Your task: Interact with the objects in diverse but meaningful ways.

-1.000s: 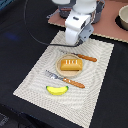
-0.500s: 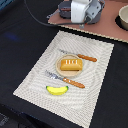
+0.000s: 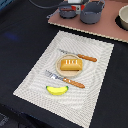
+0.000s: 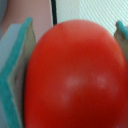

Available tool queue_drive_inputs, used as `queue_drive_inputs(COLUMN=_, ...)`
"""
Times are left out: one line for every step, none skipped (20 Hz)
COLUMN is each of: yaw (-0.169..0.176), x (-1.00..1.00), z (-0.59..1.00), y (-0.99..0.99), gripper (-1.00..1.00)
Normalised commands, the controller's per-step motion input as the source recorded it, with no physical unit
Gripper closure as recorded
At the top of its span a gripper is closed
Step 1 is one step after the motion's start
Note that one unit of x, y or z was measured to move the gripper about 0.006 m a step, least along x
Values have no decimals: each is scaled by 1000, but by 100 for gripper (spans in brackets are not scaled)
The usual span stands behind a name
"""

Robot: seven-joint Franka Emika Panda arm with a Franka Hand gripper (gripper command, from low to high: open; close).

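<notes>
The wrist view is filled by a red tomato (image 4: 75, 75), held between the two teal pads (image 4: 17, 80) of my gripper (image 4: 70, 75), which is shut on it. In the exterior view only a white bit of the arm (image 3: 75, 2) shows at the far edge, above the grey pots (image 3: 92, 12). The golden ridged bread loaf (image 3: 70, 64) lies on a small plate (image 3: 59, 70) in the middle of the striped placemat (image 3: 95, 55). A yellow banana (image 3: 56, 90) lies near the mat's front edge. The sausage is in the left grey pot; the lid is not visible.
An orange-handled knife (image 3: 80, 57) lies behind the plate and an orange-handled fork (image 3: 67, 80) in front of it. A second grey pot (image 3: 67, 11) and a white bowl (image 3: 123, 17) stand on the pinkish board (image 3: 107, 29) at the back.
The arm has pulled back from above the mat's far edge toward the pots and has nearly left the exterior view. Loaf, banana, fork and knife have not moved.
</notes>
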Motion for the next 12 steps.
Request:
queue_drive_inputs(yaw=0, x=-931, z=-51, y=509, gripper=100)
queue_drive_inputs(yaw=0, x=-914, z=-57, y=511, gripper=100)
queue_drive_inputs(yaw=0, x=-897, z=-54, y=529, gripper=100)
queue_drive_inputs(yaw=0, x=-849, z=-51, y=571, gripper=100)
queue_drive_inputs(yaw=0, x=-703, z=-54, y=609, gripper=100)
queue_drive_inputs(yaw=0, x=-503, z=-49, y=589, gripper=100)
queue_drive_inputs(yaw=0, x=-374, z=-43, y=597, gripper=100)
queue_drive_inputs(yaw=0, x=-277, z=-40, y=603, gripper=100)
queue_drive_inputs(yaw=-4, x=-211, z=-54, y=603, gripper=100)
queue_drive_inputs(yaw=-13, x=-129, z=-57, y=629, gripper=100)
queue_drive_inputs(yaw=-14, x=-131, z=-71, y=646, gripper=100)
queue_drive_inputs(yaw=-12, x=-140, z=-86, y=643, gripper=100)
